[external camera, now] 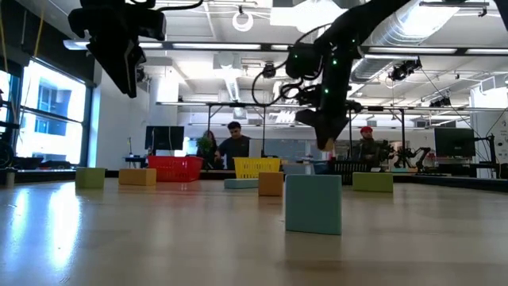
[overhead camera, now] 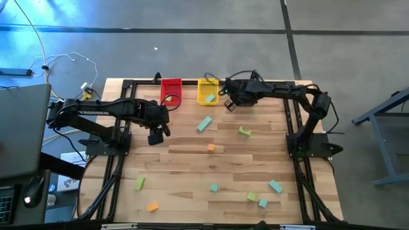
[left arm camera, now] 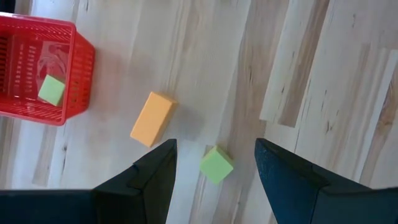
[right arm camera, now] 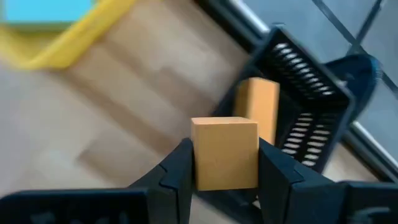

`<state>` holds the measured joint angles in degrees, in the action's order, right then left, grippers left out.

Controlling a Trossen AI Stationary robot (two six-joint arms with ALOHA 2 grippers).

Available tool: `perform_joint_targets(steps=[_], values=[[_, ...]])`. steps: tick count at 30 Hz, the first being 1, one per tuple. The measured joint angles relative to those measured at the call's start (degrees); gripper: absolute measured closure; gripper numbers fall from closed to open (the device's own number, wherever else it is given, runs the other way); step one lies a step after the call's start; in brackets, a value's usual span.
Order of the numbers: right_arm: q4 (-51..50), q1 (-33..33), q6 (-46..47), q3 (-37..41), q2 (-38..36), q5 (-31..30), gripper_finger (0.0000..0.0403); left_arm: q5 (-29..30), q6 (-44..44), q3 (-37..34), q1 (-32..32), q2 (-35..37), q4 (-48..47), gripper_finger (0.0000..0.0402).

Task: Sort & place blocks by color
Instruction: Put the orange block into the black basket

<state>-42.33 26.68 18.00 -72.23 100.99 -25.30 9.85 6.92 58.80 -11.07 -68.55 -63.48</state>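
My right gripper (right arm camera: 225,149) is shut on an orange cube (right arm camera: 224,143). It hangs over the far middle of the table (overhead camera: 230,105), near a black bin (right arm camera: 311,112) that holds an orange block (right arm camera: 258,102). My left gripper (left arm camera: 216,143) stands open high above the table (overhead camera: 155,135). Below its fingers lie a green cube (left arm camera: 216,165) and an orange bar (left arm camera: 152,118). Other loose blocks include a teal bar (overhead camera: 204,124), a green one (overhead camera: 245,131) and an orange one (overhead camera: 211,148). My right gripper pinches the orange cube between its two fingers, by two opposite side faces (right arm camera: 202,158). The fingers slant down from the table's right. The cube sits square between them, lifted clear of the table.
A red bin (overhead camera: 170,91) holding a green cube (left arm camera: 51,90) and a yellow bin (overhead camera: 208,91) holding a teal block (right arm camera: 43,9) stand at the far edge. Several blocks lie toward the near edge, among them a teal one (overhead camera: 275,186). People sit beyond the table (external camera: 234,143).
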Motion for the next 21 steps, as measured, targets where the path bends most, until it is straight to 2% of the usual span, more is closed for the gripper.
perform_joint_targets(steps=[4, 10, 21], values=[[-0.55, 3.13, 0.31, 0.00, 0.00, 0.87, 0.0294, 0.04, -0.01, -0.02, 0.00, 0.00, 0.03, 0.0200], [-3.02, 6.68, 2.73, 0.00, 0.05, 5.37, 0.0294, 0.26, 0.00, -0.01, 0.00, 0.00, 0.02, 0.0200], [-4.61, 7.49, 2.67, -0.02, 0.28, 8.83, 0.0294, -0.76, 0.43, -0.80, 0.90, 0.04, -2.17, 0.0200]])
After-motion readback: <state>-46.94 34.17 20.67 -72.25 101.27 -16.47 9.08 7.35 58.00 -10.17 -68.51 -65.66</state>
